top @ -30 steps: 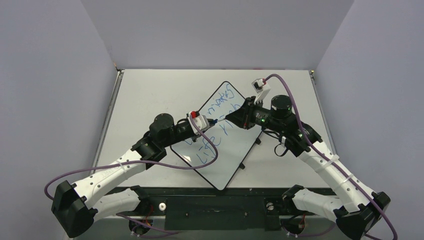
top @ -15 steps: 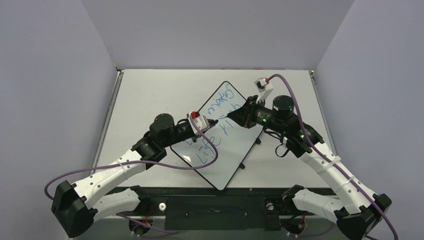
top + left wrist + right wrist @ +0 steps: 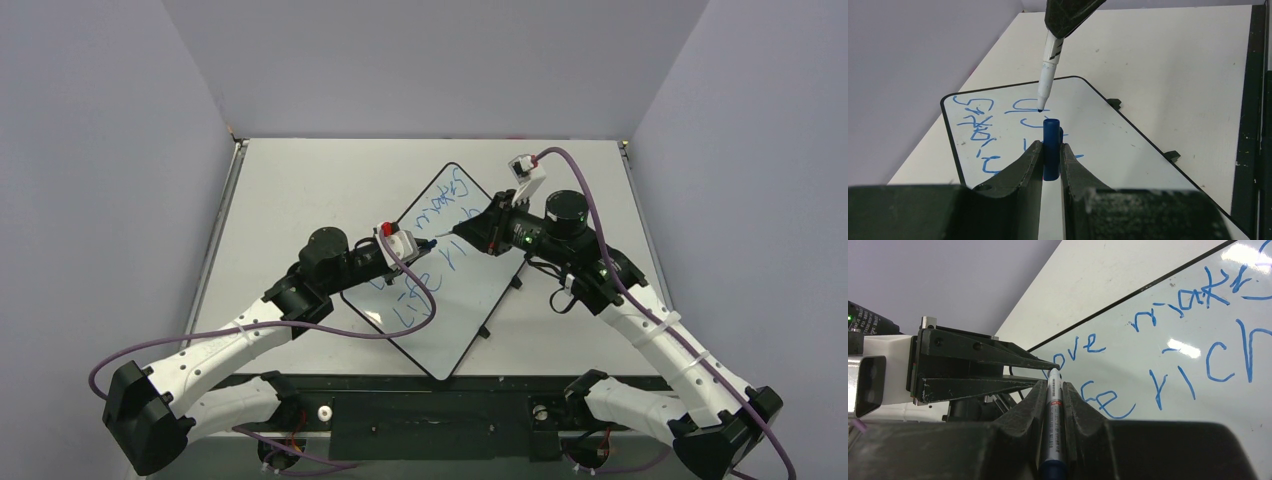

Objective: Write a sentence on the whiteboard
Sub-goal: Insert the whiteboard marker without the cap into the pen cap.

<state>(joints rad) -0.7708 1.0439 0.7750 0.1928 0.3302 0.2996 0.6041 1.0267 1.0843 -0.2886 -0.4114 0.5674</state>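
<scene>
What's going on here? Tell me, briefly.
The right gripper is shut on a marker, its bare tip pointing at a blue cap clamped in the left gripper, just short of it. Both are over the whiteboard, where the sentence is already written in blue. Recapping looks likely next.

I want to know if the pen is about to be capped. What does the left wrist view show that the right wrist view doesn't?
Only the left wrist view shows the blue cap pinched upright in the left gripper, the marker tip just above it, not inserted, and the black feet of the whiteboard. Only the right wrist view shows the sentence legibly, and the right gripper shut on the marker's barrel. Both show the marker, the whiteboard and blue writing.
</scene>
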